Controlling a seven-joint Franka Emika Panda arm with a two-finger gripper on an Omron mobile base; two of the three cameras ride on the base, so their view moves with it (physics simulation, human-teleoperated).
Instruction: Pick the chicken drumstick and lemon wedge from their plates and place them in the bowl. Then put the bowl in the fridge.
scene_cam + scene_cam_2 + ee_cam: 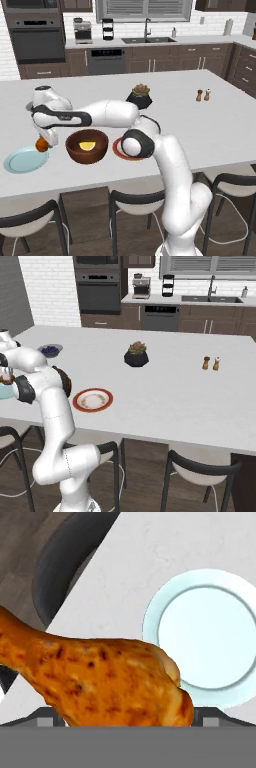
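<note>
- Leftmost on the counter (220, 125): blue plate (25, 160), bare, its load already lifted off.
- Just above the plate's right edge: gripper (44, 141), jaws pinching the drumstick (42, 144), held clear of the plate so as to carry it sideways to the bowl.
- From the hand camera: drumstick (100, 679) lying across the fingers, thick end toward the blue plate (205, 637), bone end pointing away past the counter edge; fingertips themselves hidden behind the meat, so exact grip spot hard to tell.
- Next right: bowl (87, 145), just beside the blue plate, set between the two plates to keep both carries short.
- Inside the bowl: wedge (87, 146), yellow, resting on the bottom; first half of the loading done.
- Right of the bowl, partly behind the elbow: red-rimmed plate (120, 149), seen plainly from the right camera (93, 400) with a bare cream centre.
- Further back: plant pot (139, 96), then shakers (203, 95), both well apart from the work.
- Small grey dish of blueberries (50, 349) at the far left of the right camera, untouched.
- Judged remaining: drumstick into the bowl, then bowl to the fridge.
</note>
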